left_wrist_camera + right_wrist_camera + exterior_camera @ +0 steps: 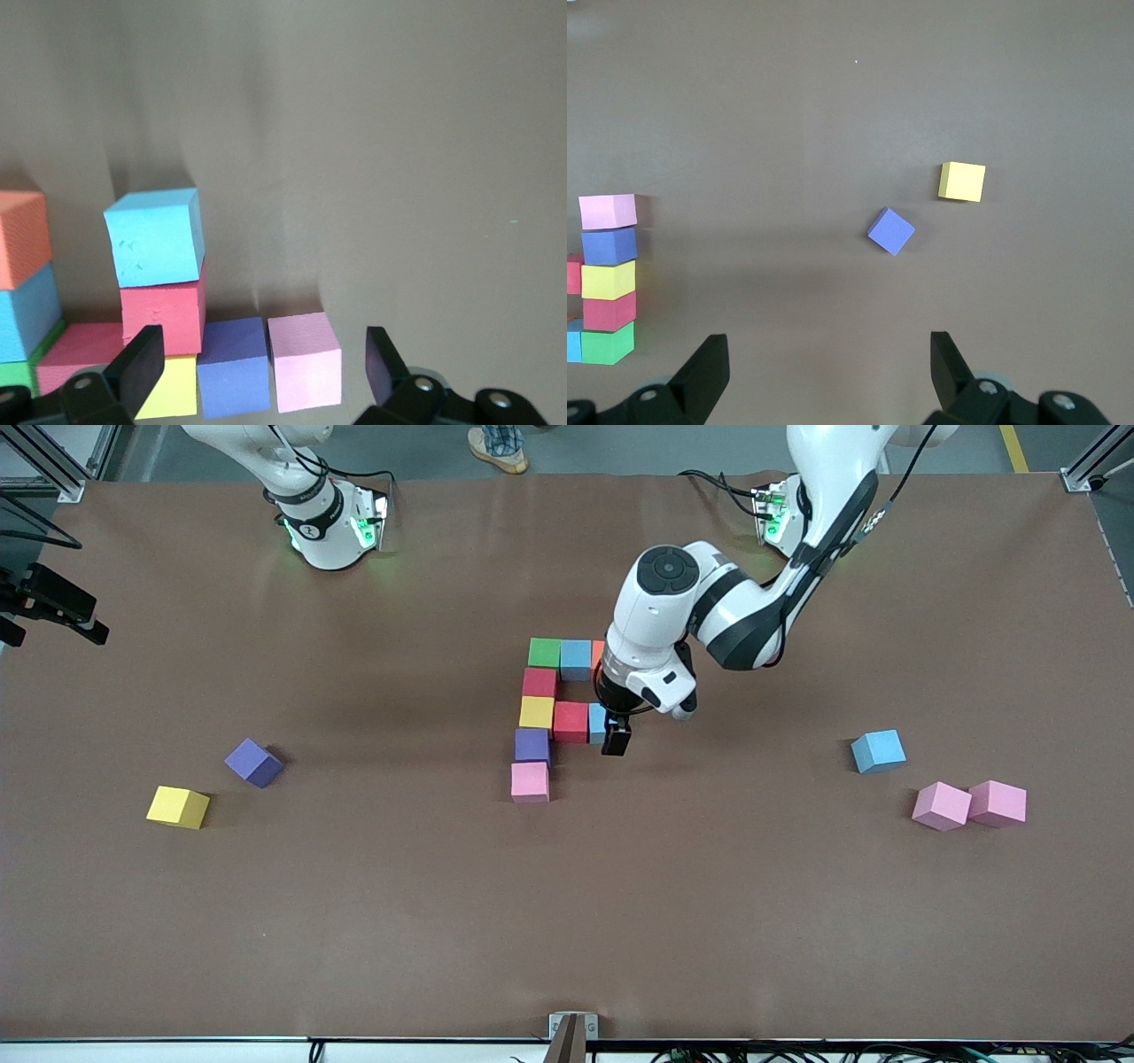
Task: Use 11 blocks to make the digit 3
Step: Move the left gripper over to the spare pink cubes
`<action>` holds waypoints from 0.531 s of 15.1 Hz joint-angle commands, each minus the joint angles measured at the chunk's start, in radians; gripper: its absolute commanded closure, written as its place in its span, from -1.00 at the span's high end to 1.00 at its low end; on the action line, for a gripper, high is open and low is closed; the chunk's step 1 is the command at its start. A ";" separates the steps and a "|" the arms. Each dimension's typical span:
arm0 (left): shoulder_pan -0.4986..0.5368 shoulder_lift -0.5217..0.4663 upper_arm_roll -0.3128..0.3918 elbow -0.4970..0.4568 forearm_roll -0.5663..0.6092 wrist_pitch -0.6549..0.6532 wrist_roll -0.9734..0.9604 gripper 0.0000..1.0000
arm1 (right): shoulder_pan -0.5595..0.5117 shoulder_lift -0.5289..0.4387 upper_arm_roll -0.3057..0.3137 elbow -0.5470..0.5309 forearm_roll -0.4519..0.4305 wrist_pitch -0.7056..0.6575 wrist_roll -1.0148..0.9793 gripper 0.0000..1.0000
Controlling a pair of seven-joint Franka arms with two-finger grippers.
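Toward the right arm's end of the table lie two loose blocks well apart from the figure: a yellow block (178,807) and, a little farther from the front camera, a purple block (253,762) turned at an angle. The right gripper (828,372) hangs above this stretch of table with its fingers spread wide and nothing between them; the right arm waits.

At mid-table stands the partly built digit 3 (551,717). Its row farthest from the camera reads green cube (544,652), light blue cube (576,659) and an orange cube (598,654) half hidden by the left arm. A column runs toward the camera from the green one: red cube (539,682), yellow cube (536,712), purple cube (532,745), pink cube (530,781), each touching the next. Beside the yellow cube sit a second red cube (570,722) and a second light blue cube (155,237), forming the middle row.

The left gripper (617,737) is over that last light blue cube, its fingers wide apart and gripping nothing.

Toward the left arm's end rest a loose light blue block (878,750) and, nearer the camera, two pink blocks (942,805) (998,803) touching each other.
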 commanded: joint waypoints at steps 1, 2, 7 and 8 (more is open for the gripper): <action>0.018 -0.015 -0.024 0.106 -0.006 -0.152 0.114 1.00 | -0.008 -0.001 0.007 0.004 -0.009 0.002 -0.002 1.00; 0.027 -0.024 -0.023 0.122 -0.008 -0.170 0.155 1.00 | -0.008 -0.001 0.007 0.004 -0.009 0.002 -0.002 1.00; 0.096 -0.056 -0.023 0.145 -0.006 -0.207 0.477 1.00 | -0.010 -0.001 0.007 0.004 -0.009 0.002 -0.002 1.00; 0.107 -0.056 -0.020 0.153 -0.005 -0.207 0.540 1.00 | -0.010 -0.001 0.007 0.004 -0.009 0.002 -0.002 1.00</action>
